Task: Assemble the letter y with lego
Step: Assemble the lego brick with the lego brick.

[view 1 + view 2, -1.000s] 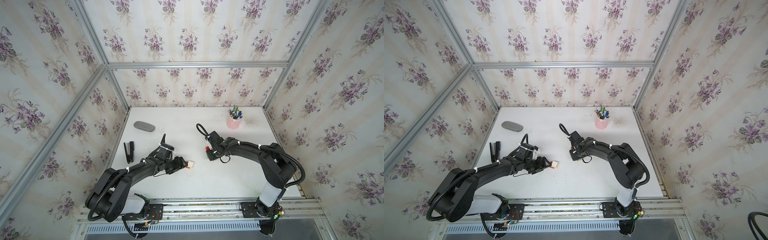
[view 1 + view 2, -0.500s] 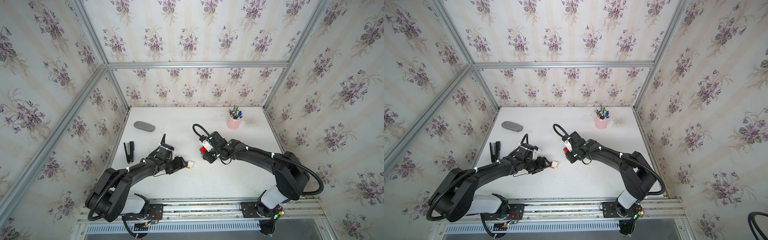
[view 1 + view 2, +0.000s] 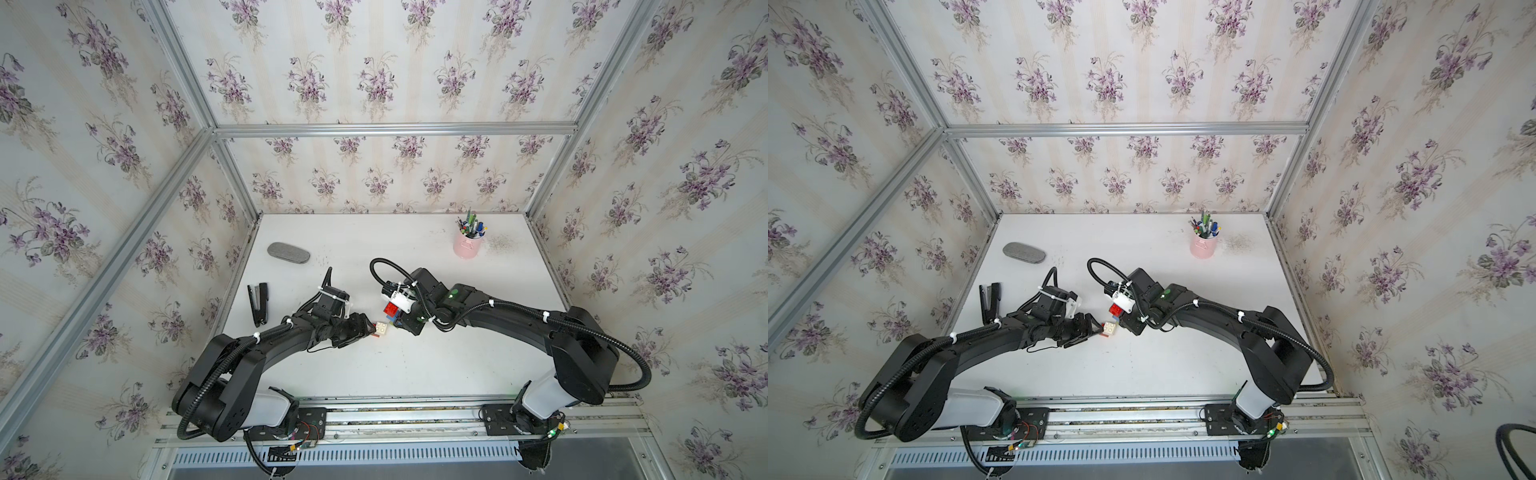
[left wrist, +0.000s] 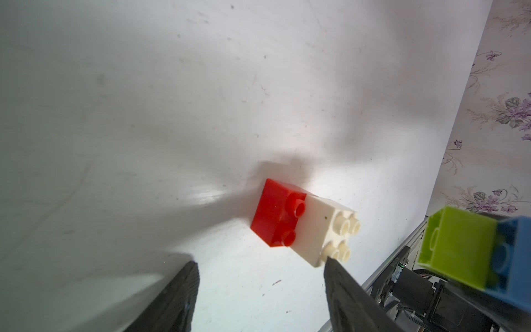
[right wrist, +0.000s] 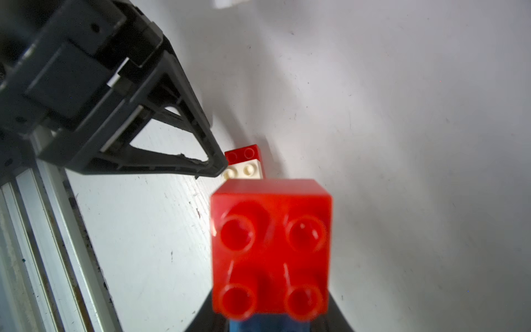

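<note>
Spanning the floor of the wallpapered enclosure: white table (image 3: pixel 415 365), with the red-and-white pair (image 3: pixel 381 329) lying studs up at about the middle. The pair is two square bricks joined together and serves as reference for every position below. Right arm (image 3: pixel 511 320): black, extended toward the pair. Its right gripper (image 3: pixel 397 320) is clamped tight on the blue bar, near the pair but apart from it. Left arm (image 3: pixel 266 345): black, extended toward the pair from the opposite side. Its left gripper (image 4: pixel 260 261) has its jaws partly spread and holds nothing. One fingertip (image 4: pixel 333 270) sits at the corner of the pair's white brick (image 4: pixel 319 227), contact not certain; the other stands apart from the pair. Grey oval case (image 3: pixel 288 252): well apart from the pair, beyond the left arm, toward the back wall. Black stapler (image 3: pixel 258 304): well apart from the pair, past the left arm's wrist. Pink pen cup (image 3: pixel 468 246): well apart from the pair, beyond the right arm, filled with pens. Blue bar (image 4: pixel 517 258): longer brick in the right gripper, near the pair. Red brick (image 5: pixel 271 247): seated on the blue bar, four studs showing. Lime-green brick (image 4: pixel 457 247): seated on the blue bar, near the pair's white brick.
</note>
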`<state>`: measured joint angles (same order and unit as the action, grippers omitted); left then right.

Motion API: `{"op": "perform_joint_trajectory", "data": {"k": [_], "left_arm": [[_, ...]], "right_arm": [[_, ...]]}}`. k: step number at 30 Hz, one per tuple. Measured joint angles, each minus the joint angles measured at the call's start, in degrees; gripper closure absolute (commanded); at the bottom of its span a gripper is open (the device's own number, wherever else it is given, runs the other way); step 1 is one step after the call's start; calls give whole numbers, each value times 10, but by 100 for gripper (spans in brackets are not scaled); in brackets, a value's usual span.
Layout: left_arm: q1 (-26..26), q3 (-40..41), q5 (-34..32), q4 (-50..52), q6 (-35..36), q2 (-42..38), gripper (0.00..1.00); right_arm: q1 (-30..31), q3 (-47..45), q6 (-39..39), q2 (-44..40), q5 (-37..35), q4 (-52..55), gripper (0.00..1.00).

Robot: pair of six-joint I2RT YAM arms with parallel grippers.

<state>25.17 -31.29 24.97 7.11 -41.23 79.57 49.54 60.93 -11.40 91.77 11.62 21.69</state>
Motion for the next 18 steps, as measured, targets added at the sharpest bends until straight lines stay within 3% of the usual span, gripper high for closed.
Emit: {"op": "perform_joint_trajectory", "data": {"k": [18], "left_arm": [[0,0,2,-3,2,3,29]], "right_arm": [[16,38,-73,52,6,9,71]]}}
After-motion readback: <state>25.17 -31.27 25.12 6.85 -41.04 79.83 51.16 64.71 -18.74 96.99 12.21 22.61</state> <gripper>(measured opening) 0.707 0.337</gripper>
